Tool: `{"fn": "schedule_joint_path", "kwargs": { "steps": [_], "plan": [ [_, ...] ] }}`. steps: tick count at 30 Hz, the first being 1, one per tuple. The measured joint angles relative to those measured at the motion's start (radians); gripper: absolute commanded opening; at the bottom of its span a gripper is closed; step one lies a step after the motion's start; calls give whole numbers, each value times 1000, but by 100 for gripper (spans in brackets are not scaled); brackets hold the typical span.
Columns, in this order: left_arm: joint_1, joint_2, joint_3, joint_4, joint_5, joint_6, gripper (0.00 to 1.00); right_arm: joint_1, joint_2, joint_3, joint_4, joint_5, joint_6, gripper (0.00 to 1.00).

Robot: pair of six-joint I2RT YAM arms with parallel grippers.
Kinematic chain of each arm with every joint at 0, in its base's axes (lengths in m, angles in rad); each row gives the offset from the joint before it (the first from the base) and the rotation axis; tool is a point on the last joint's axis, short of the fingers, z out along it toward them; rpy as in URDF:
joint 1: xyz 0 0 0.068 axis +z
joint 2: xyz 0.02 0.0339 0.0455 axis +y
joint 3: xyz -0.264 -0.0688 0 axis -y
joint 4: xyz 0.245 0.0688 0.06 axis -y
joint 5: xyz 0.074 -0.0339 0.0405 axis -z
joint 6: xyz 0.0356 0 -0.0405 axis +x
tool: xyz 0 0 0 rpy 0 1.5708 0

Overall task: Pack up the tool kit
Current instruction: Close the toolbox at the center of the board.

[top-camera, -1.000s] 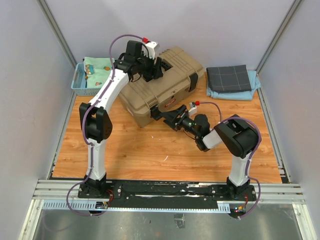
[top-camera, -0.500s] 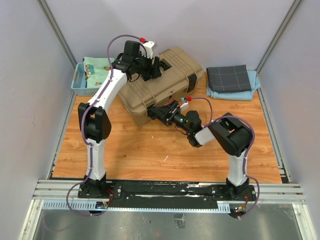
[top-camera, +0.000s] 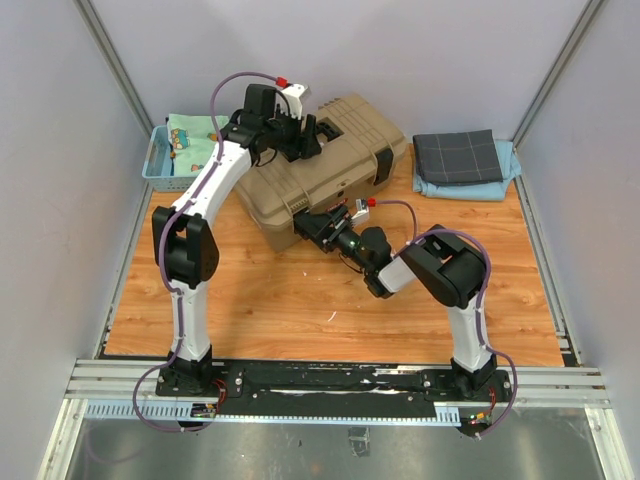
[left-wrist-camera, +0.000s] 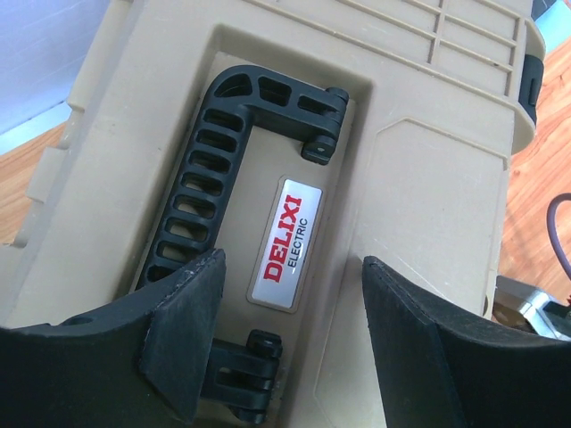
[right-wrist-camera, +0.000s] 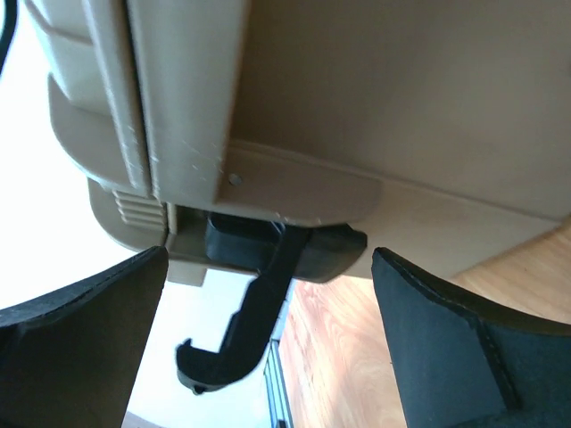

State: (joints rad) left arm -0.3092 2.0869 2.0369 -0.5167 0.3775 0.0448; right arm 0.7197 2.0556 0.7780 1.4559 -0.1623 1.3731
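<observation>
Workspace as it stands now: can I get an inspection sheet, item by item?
Surface: wooden tabletop, flat.
Job's things: tan toolbox at the back, lid down; black handle flat in its recess; front latch swung loose, hook end free. Loose hand tools: nothing seen.
Clutter: blue basket of patterned cloth back left; folded dark grey cloth back right.
Grippers: left gripper open above the lid handle; right gripper open, flanking the loose latch.
Cables: purple cable along each arm; none seen caught.
Surroundings: grey walls, metal frame post; nothing else seen.
</observation>
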Motion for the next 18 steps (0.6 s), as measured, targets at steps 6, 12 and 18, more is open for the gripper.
{"fn": "schedule_joint_path", "kwargs": {
  "steps": [6,12,18],
  "plan": [
    [4,-5,-9,7,1,4,69,0,6,40,14,28,-35,99],
    [5,-9,-16,14,2,6,69,0,9,45,14,33,-40,99],
    [5,-11,-20,18,2,7,69,5,3,43,9,34,-47,98]
  ]
}}
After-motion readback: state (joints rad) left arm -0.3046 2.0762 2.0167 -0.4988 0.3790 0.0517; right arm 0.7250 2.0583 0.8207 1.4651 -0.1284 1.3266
